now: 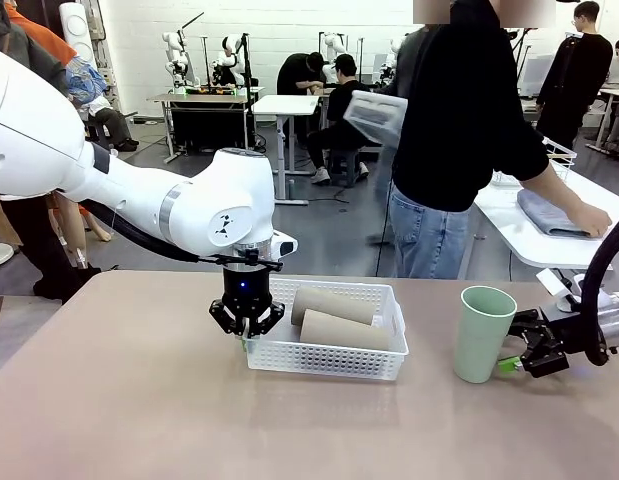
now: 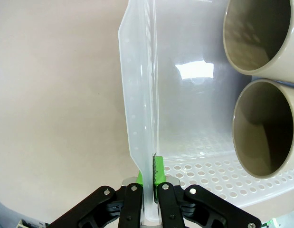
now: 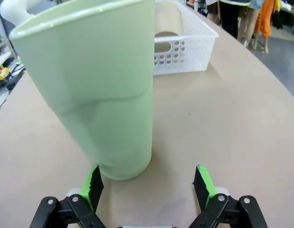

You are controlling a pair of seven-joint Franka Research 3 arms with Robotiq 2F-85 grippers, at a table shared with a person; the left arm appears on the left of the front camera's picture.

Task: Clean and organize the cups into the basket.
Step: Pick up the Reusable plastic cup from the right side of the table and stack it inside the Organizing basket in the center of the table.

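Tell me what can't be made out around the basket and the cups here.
- Left wrist view: the brown cups run off the top and right edges.
- Right wrist view: the mint cup hides much of the basket; the top edge cuts its mouth.
- Front view: the mint cup's wall hides its inside; whether the right claw touches it is too small to tell.

White basket [image 1: 329, 362] sat on table [image 1: 129, 400]. Two tan cups [image 1: 334, 303] lay on sides inside, touching. Left gripper [image 1: 247, 328] pointed down at basket's 9 o'clock end, fingers pinched together on rim. Mint green cup [image 1: 482, 335] stood upright at basket's 3 o'clock, apart. Right gripper [image 1: 514, 353] sat low at that cup's 4 o'clock, jaws spread.
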